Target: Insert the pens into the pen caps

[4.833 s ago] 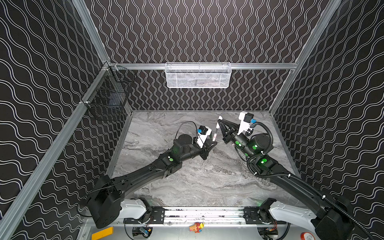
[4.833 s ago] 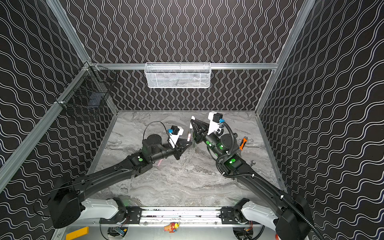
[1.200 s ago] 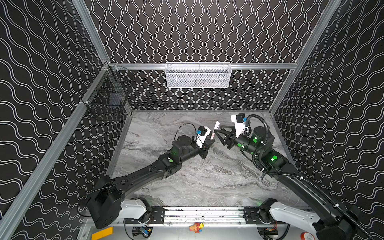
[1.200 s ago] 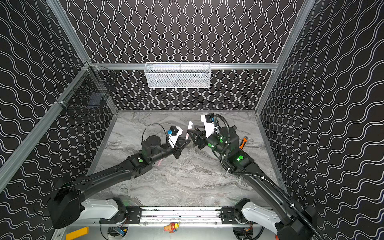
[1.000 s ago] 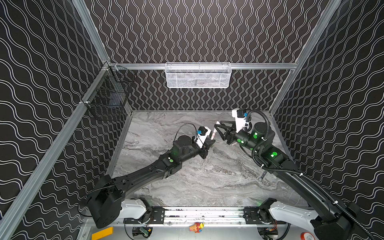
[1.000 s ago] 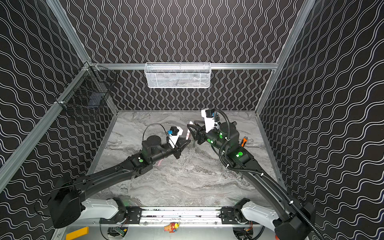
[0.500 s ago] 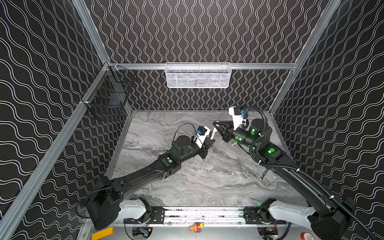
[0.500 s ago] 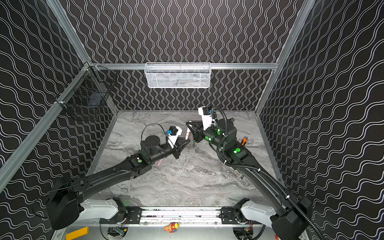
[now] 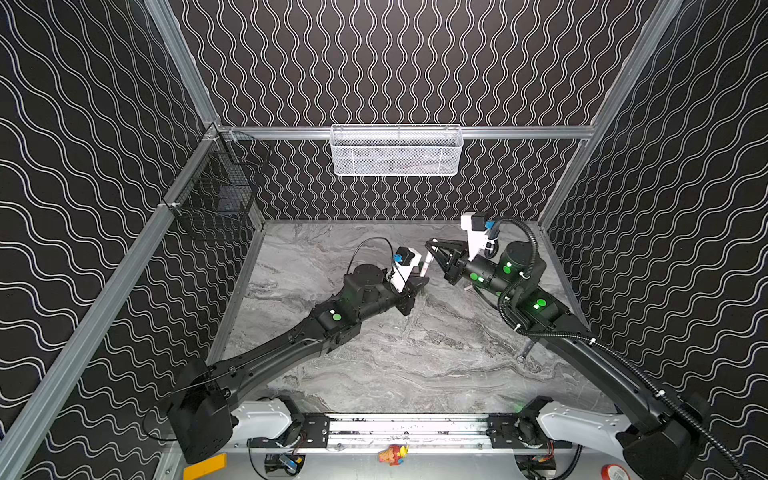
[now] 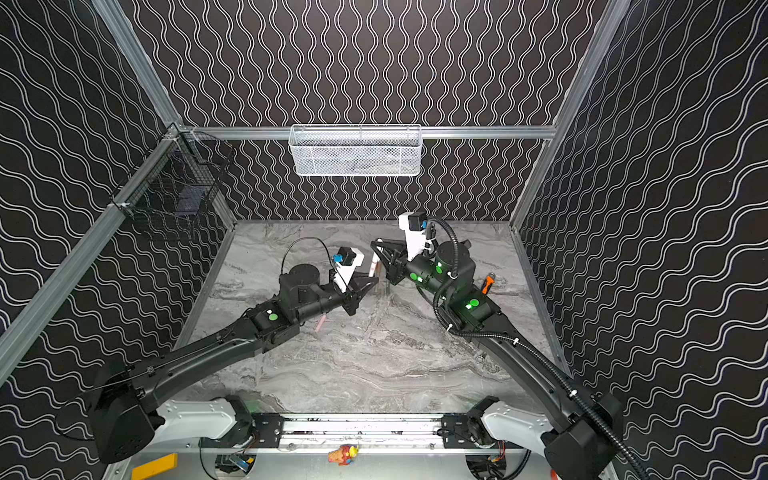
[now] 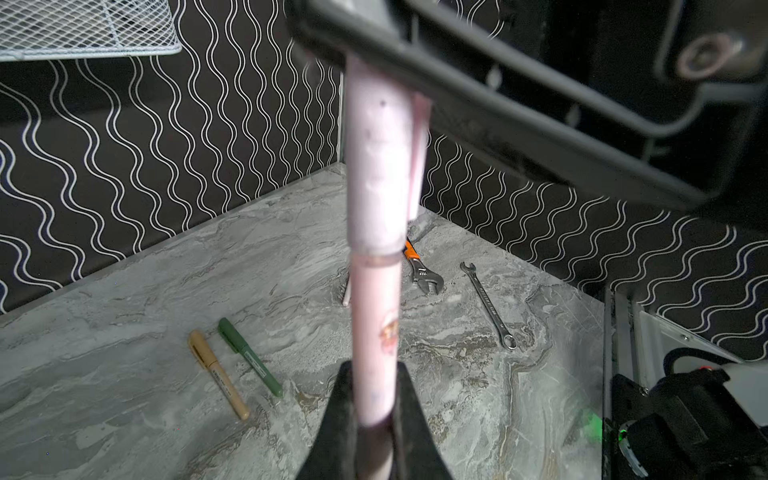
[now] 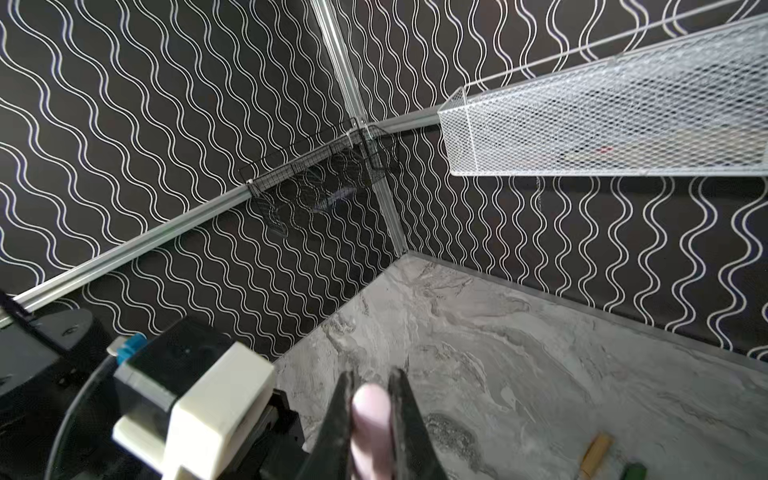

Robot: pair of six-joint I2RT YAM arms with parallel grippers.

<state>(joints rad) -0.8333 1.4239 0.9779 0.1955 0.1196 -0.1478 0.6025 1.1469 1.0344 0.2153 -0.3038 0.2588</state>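
My left gripper (image 11: 376, 399) (image 9: 419, 283) (image 10: 371, 281) is shut on the lower barrel of a pale pink pen (image 11: 374, 316) (image 9: 425, 267) (image 10: 375, 264) that stands upright above the table. A pale pink pen cap (image 11: 378, 166) sits over the pen's upper end, with a seam where it meets the barrel. My right gripper (image 12: 370, 409) (image 9: 430, 246) (image 10: 376, 246) is shut on that cap's rounded far end (image 12: 370, 415). A tan-gold pen (image 11: 218, 376) and a dark green pen (image 11: 249, 359) lie capped side by side on the table. Another pink pen (image 11: 345, 291) lies partly hidden behind the held one.
A grey spanner (image 11: 488, 305) (image 9: 524, 352) and an orange-handled adjustable wrench (image 11: 422, 274) (image 10: 486, 285) lie at the right. A pink stick (image 10: 321, 323) lies beside the left arm. A white mesh basket (image 9: 397, 151) and a black wire basket (image 9: 216, 203) hang on the walls.
My right gripper has turned a little at the top of the pen in my left gripper and its jaws have opened and shut on the cap again. The left gripper has barely moved.
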